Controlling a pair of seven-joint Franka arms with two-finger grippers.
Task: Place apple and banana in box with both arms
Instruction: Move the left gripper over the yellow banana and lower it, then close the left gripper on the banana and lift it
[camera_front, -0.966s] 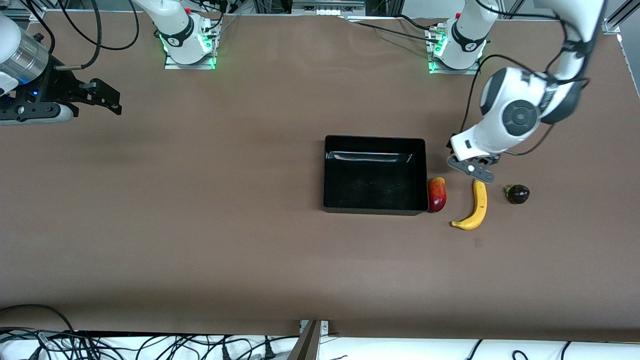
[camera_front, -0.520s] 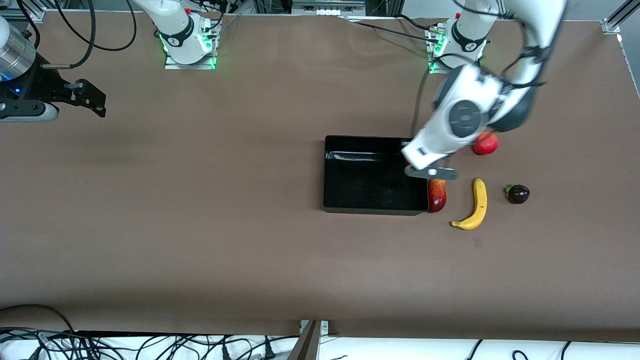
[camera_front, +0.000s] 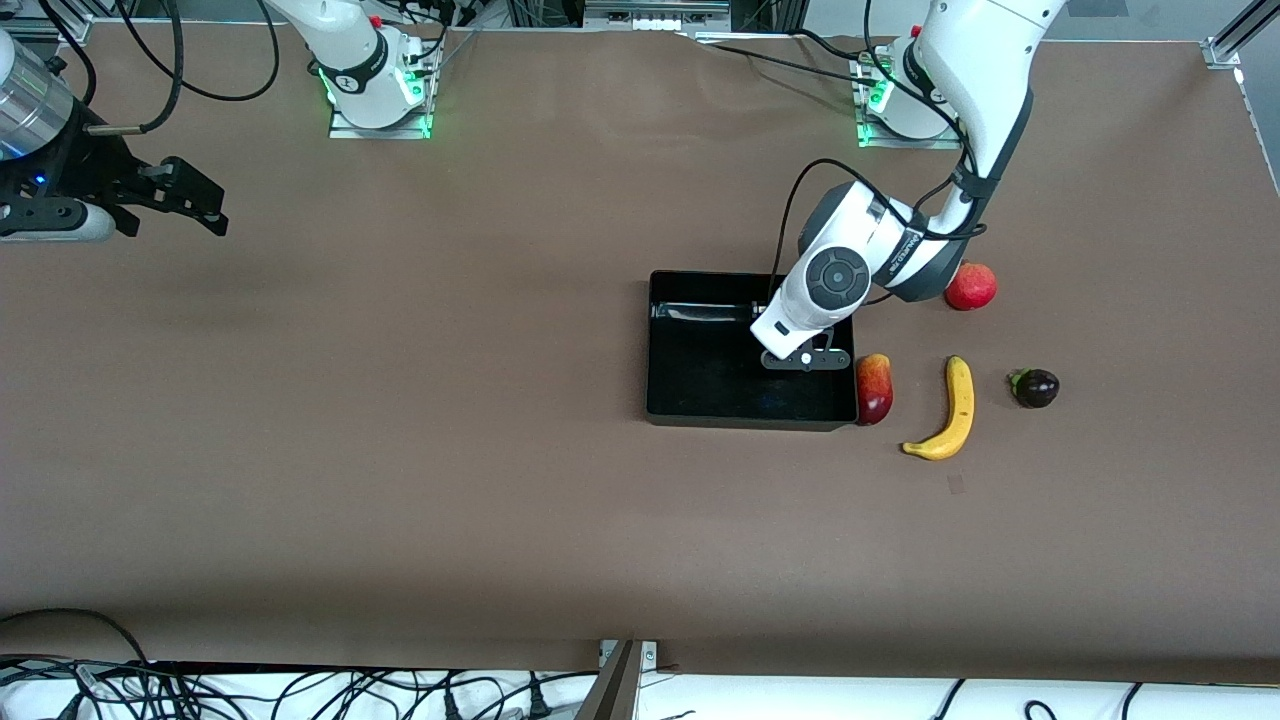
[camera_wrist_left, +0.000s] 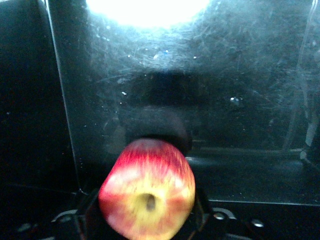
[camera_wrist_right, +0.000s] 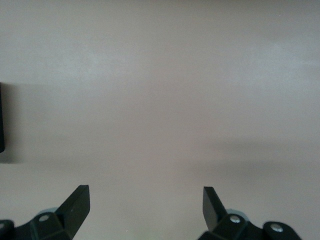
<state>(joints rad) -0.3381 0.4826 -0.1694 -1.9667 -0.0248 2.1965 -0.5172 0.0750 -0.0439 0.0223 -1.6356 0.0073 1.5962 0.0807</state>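
Observation:
My left gripper (camera_front: 805, 360) hangs over the black box (camera_front: 700, 385), at the end toward the left arm. It is shut on the apple (camera_wrist_left: 146, 195), red with a yellow patch round its stem dimple; the left wrist view shows it over the box's glossy floor (camera_wrist_left: 225, 100). In the front view the apple is hidden under the hand. The banana (camera_front: 951, 412) lies on the table beside the box, toward the left arm's end. My right gripper (camera_front: 190, 195) is open and empty over bare table at the right arm's end, waiting; its fingertips (camera_wrist_right: 77, 200) stand wide apart.
An elongated red-yellow fruit (camera_front: 874, 388) lies against the box's outer wall, between the box and the banana. A uniformly red round fruit (camera_front: 971, 287) sits farther from the camera than the banana. A small dark purple fruit (camera_front: 1035, 387) lies beside the banana.
My left arm has swung from above the banana's end to over the box, carrying the apple. The round red fruit has come into view. My right gripper has shifted only slightly.

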